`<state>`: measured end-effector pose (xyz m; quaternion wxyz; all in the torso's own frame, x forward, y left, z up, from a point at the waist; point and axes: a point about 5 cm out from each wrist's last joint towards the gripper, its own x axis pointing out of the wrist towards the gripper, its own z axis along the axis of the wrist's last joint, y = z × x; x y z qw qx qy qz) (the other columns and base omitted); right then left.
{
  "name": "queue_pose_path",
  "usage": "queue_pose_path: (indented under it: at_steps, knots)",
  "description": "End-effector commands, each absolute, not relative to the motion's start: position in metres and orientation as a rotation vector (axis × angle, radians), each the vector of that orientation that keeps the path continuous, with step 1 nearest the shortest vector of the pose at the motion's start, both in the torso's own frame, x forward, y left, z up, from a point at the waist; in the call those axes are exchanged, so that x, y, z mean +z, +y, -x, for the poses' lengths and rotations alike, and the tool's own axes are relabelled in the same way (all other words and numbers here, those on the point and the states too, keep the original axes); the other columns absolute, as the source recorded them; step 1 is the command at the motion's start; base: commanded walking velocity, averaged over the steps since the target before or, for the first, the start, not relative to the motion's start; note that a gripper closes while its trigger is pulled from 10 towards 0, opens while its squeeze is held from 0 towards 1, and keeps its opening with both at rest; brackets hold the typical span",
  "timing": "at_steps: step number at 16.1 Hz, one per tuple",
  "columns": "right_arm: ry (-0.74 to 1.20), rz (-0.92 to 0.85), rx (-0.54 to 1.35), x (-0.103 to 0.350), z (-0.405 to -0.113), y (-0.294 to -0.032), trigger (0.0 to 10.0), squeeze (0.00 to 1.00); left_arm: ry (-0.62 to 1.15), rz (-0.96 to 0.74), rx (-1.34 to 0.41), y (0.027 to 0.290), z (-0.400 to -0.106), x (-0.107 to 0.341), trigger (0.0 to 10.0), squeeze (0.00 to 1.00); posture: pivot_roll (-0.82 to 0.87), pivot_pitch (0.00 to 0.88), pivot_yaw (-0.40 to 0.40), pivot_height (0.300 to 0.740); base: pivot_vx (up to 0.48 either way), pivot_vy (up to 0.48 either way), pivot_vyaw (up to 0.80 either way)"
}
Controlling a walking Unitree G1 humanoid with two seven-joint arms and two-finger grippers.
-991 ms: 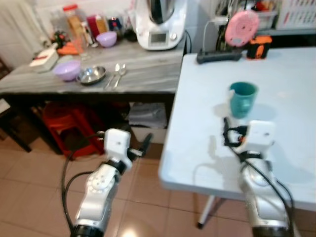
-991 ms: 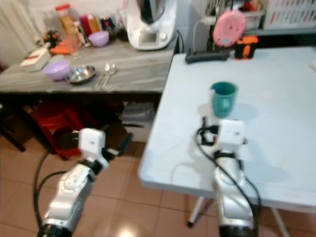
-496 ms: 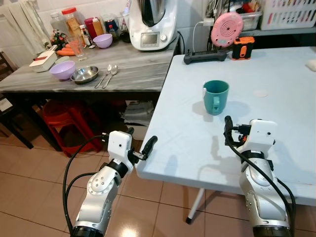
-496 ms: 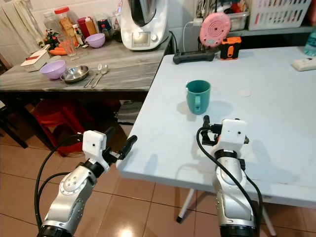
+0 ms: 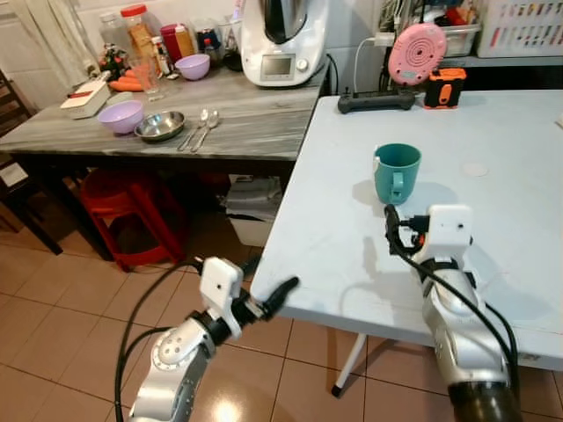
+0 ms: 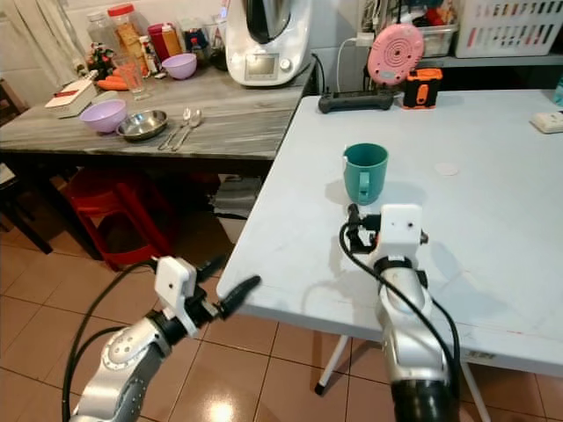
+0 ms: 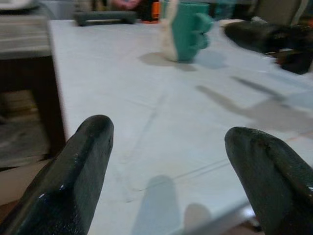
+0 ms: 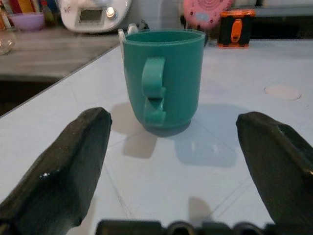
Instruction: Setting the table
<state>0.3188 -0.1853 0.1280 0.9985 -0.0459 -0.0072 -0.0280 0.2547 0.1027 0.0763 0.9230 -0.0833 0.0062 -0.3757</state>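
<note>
Side counter, at 10 o'clock from the robot: a purple bowl, a steel bowl and two spoons lie untouched, well apart from the white table.

Left gripper, at 11 o'clock: held at the near corner of the table, fingers spread apart, holding nothing.

Green mug, at 12 o'clock: upright on the table, handle towards the robot.

Right gripper, at 1 o'clock: low over the table just short of the mug, fingers wide apart, mug centred in the gap, no contact.

Risks, as judged:
- The handle faces the approach; a finger catching it could turn or tip the mug.
- The mug stands near the table's left side; a push at 9 o'clock could send it towards the edge.
- The left gripper sits close to the table edge; a lift or swing could strike it
</note>
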Motion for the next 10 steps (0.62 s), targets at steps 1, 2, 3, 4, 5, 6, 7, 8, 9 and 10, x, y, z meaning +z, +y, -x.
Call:
queue_pose_path:
  at_steps: [1,2,3,4,5,6,7,8,9,10]
  knots:
    - [-0.002,0.101,-0.033,0.131,-0.329,-0.182,10.0,0.00,-0.013,0.169,-0.809,0.104,-0.254,0.084,10.0,0.00,-0.09,0.000,0.137,0.740,0.000,0.000,0.00]
    - [0.003,0.107,-0.032,0.132,-0.332,-0.183,10.0,0.00,-0.013,0.158,-0.811,0.104,-0.255,0.084,10.0,0.00,-0.09,0.000,0.136,0.740,0.000,0.000,0.00]
    - [0.000,0.111,-0.033,0.135,-0.339,-0.185,10.0,0.00,-0.015,0.136,-0.820,0.105,-0.255,0.084,10.0,0.00,-0.09,0.007,0.129,0.740,0.000,0.000,0.00]
    - [0.000,0.116,-0.033,0.137,-0.344,-0.187,10.0,0.00,-0.016,0.133,-0.822,0.106,-0.256,0.084,10.0,0.00,-0.08,0.012,0.125,0.740,0.000,0.000,0.00]
    - [0.003,0.127,-0.031,0.139,-0.348,-0.188,10.0,0.00,-0.016,0.132,-0.818,0.108,-0.257,0.085,10.0,0.00,-0.08,0.016,0.122,0.740,0.000,0.000,0.00]
    - [0.013,0.140,-0.031,0.139,-0.352,-0.188,10.0,0.00,-0.015,0.134,-0.815,0.109,-0.256,0.085,10.0,0.00,-0.07,0.020,0.120,0.740,0.000,0.000,0.00]
    - [0.023,0.153,-0.028,0.139,-0.356,-0.189,10.0,0.00,-0.013,0.135,-0.812,0.109,-0.256,0.085,10.0,0.00,-0.07,0.027,0.118,0.740,0.000,0.000,0.00]
    - [0.017,0.168,-0.023,0.141,-0.359,-0.188,10.0,0.00,-0.011,0.135,-0.811,0.110,-0.255,0.085,10.0,0.00,-0.07,0.035,0.116,0.740,0.000,0.000,0.00]
    - [0.009,0.173,-0.023,0.143,-0.361,-0.189,10.0,0.00,-0.012,0.137,-0.812,0.110,-0.254,0.085,10.0,0.00,-0.07,0.042,0.115,0.740,0.000,0.000,0.00]
    - [0.010,0.175,-0.022,0.146,-0.365,-0.190,10.0,0.00,-0.011,0.141,-0.816,0.109,-0.253,0.086,10.0,0.00,-0.07,0.049,0.115,0.740,0.000,0.000,0.00]
